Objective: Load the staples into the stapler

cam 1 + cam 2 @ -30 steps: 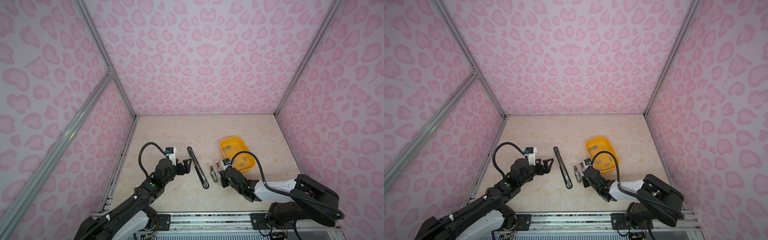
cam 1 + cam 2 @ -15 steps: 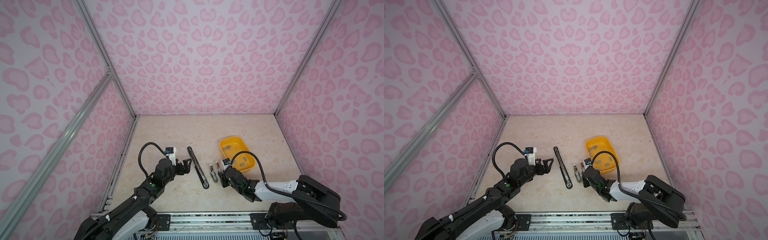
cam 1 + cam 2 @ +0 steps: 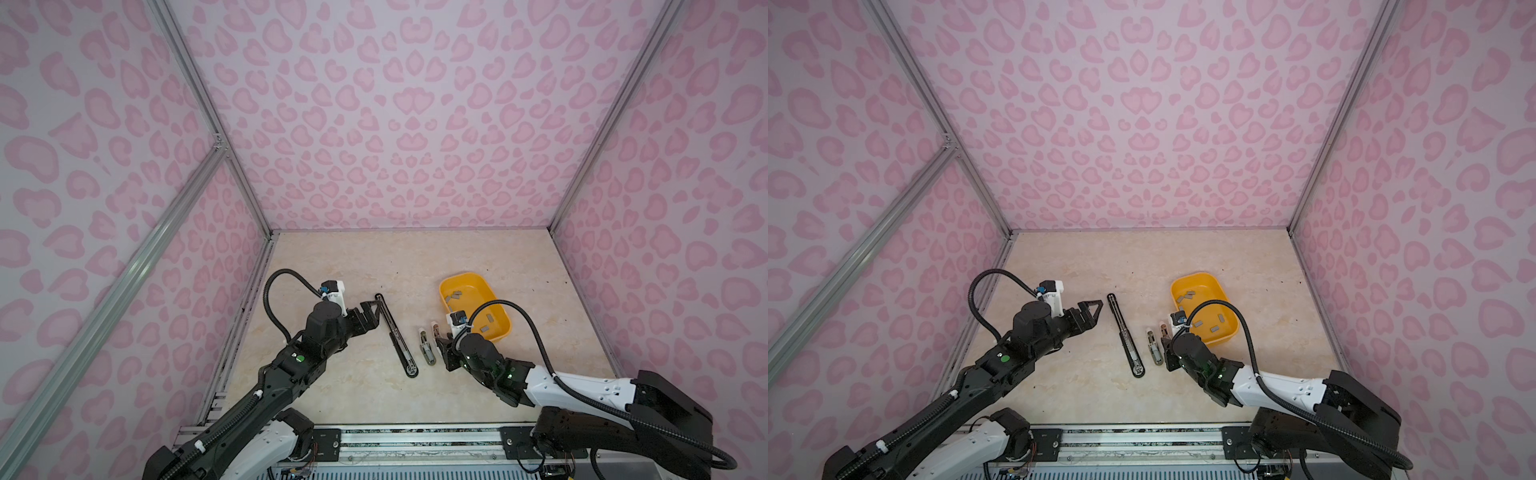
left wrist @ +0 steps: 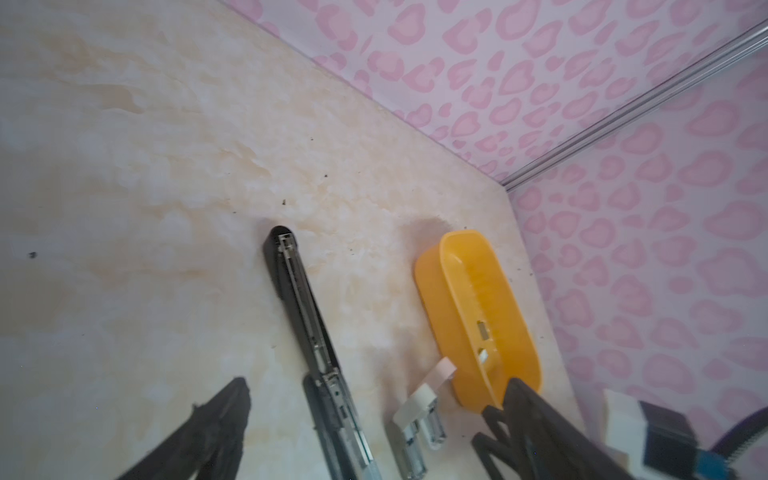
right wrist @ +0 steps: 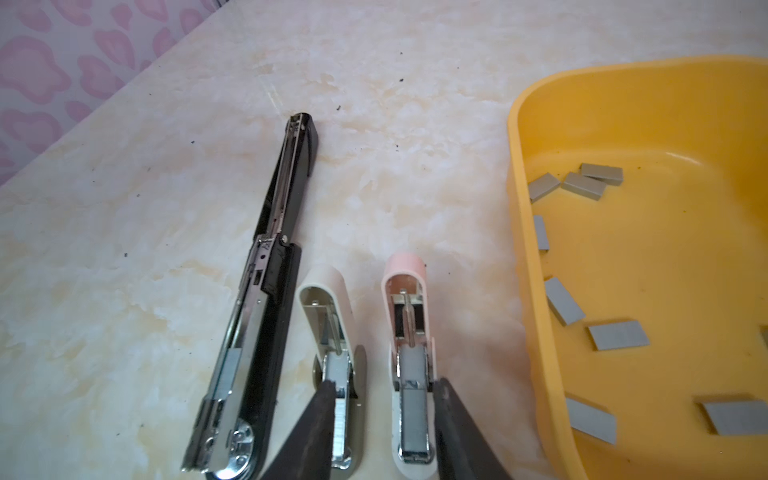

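My right pincer [image 5: 388, 419] stands with jaws apart, astride the opened pink stapler [image 5: 409, 316] and gripping nothing. A grey strip looks seated in the channel between the jaws, so I judge that stapler loaded. The white stapler [image 5: 332, 316] lies just beside one jaw, with the black stapler [image 5: 274, 270] beyond it. Off the other jaw, the yellow tray [image 5: 523, 166] holds the loose staples [image 5: 619, 334], and its rim is near. Bare worktop [image 5: 415, 124] ahead gives room. My left pincer [image 3: 371, 309], spread wide and empty, hovers at the black stapler's far end.
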Robot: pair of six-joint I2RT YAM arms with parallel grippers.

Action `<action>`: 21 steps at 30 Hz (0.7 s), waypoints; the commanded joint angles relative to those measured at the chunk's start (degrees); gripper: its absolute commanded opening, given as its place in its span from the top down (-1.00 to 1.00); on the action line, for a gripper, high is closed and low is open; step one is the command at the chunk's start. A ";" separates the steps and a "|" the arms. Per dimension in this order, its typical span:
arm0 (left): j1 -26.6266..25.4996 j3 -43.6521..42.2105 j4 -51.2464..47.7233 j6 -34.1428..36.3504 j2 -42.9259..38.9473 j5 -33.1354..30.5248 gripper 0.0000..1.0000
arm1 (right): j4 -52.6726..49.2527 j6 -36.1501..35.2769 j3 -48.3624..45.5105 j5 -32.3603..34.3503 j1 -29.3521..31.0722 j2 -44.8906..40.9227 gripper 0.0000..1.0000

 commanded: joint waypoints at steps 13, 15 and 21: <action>-1.47 6.17 -12.41 -10.90 -5.54 6.20 -0.93 | -1.36 1.58 3.62 1.58 2.22 4.34 0.19; -1.43 6.17 -14.90 -11.31 -6.40 4.85 -0.93 | -1.12 1.47 4.43 2.15 2.89 5.36 0.19; -1.91 5.41 -22.69 -16.88 -10.41 -4.63 -0.93 | 0.04 1.58 5.19 2.29 3.68 7.00 0.20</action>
